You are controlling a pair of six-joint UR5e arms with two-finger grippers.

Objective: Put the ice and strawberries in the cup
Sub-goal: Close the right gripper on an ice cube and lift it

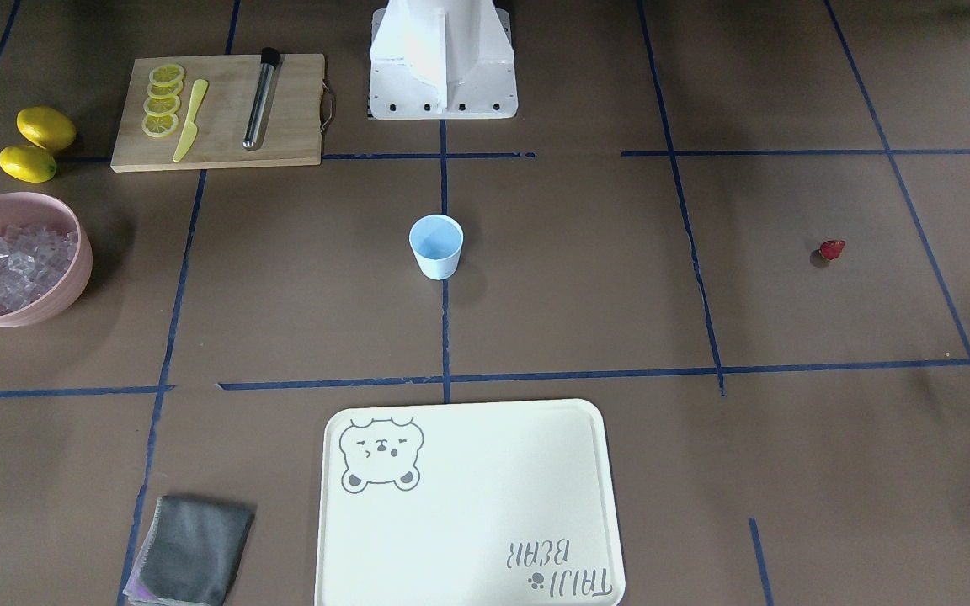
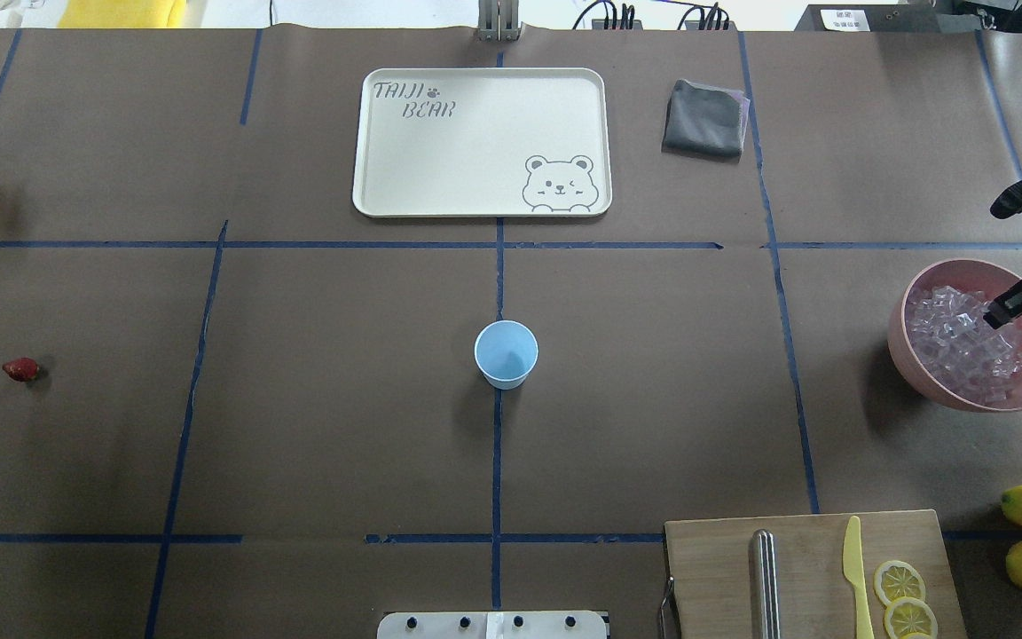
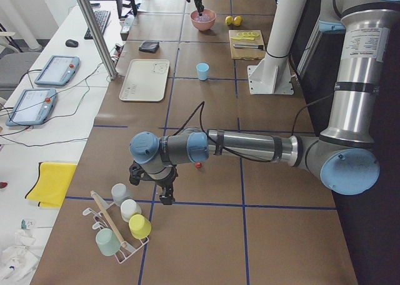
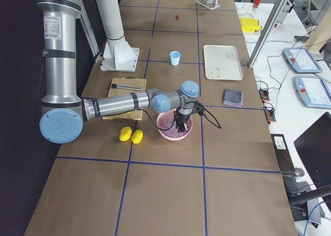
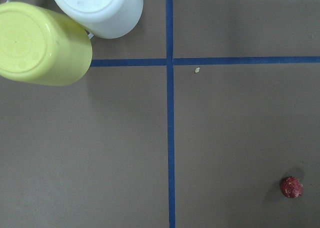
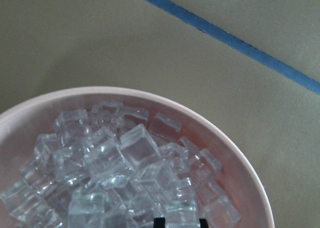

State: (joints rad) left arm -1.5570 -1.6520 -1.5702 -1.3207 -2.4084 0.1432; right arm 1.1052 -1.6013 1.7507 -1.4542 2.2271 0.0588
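I find the right gripper (image 6: 180, 221) closed, most likely on an ice cube, tips directly over the ice (image 6: 125, 158) in the bowl (image 2: 900, 342); cup (image 2: 506, 353) well apart, mid-table. Strawberry (image 2: 21, 369) lies near the left gripper (image 3: 164, 188); that gripper's state I cannot tell.

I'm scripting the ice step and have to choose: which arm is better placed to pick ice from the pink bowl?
Right. The right end effector is at the ice in the pink bowl; the left end effector is at the table's far end, by the strawberry.
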